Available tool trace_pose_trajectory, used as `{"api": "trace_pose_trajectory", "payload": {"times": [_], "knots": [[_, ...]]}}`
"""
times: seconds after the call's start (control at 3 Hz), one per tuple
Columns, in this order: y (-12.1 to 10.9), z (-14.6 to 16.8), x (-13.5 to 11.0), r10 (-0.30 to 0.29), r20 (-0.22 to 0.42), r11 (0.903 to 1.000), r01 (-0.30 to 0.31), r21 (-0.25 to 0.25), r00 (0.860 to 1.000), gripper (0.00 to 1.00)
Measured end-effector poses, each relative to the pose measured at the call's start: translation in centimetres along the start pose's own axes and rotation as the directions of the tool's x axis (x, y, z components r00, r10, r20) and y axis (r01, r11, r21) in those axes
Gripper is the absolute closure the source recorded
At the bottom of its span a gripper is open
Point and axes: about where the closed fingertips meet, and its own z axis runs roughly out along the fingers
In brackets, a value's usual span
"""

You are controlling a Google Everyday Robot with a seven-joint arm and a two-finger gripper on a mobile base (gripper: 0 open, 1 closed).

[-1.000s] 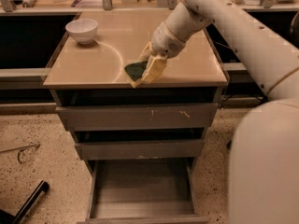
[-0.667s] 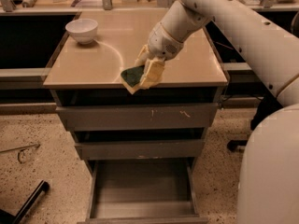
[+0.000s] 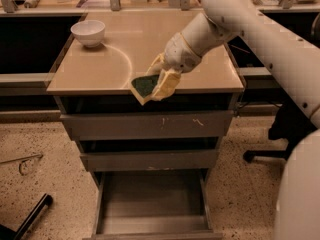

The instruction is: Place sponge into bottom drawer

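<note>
The sponge (image 3: 143, 86), pale yellow foam with a dark green face, is held in my gripper (image 3: 159, 81) over the front edge of the tan cabinet top (image 3: 100, 71). The yellowish fingers (image 3: 167, 81) are shut on the sponge, which is tilted with its green side up. The white arm comes down from the upper right. The bottom drawer (image 3: 152, 204) is pulled out below, and its plain grey floor shows. The sponge is well above the drawer and slightly to its left of centre.
A white bowl (image 3: 88, 32) stands at the back left of the cabinet top. The two upper drawers (image 3: 150, 126) have grey scuffed fronts. A black chair base (image 3: 265, 154) is at the right on the speckled floor. A dark bar (image 3: 30, 216) lies at bottom left.
My gripper has moved with the sponge toward the front edge of the cabinet top. The bowl and drawers have not moved.
</note>
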Motion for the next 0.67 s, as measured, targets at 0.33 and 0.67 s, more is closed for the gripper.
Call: {"api": "trace_pose_trajectory", "payload": {"times": [0.33, 0.67], "knots": [[3.3, 1.8, 1.2, -0.003, 0.195, 0.9999, 0.000, 0.014, 0.981, 1.00], [6.7, 4.1, 1.1, -0.017, 0.301, 0.9992, 0.027, -0.030, 0.954, 1.00]]}}
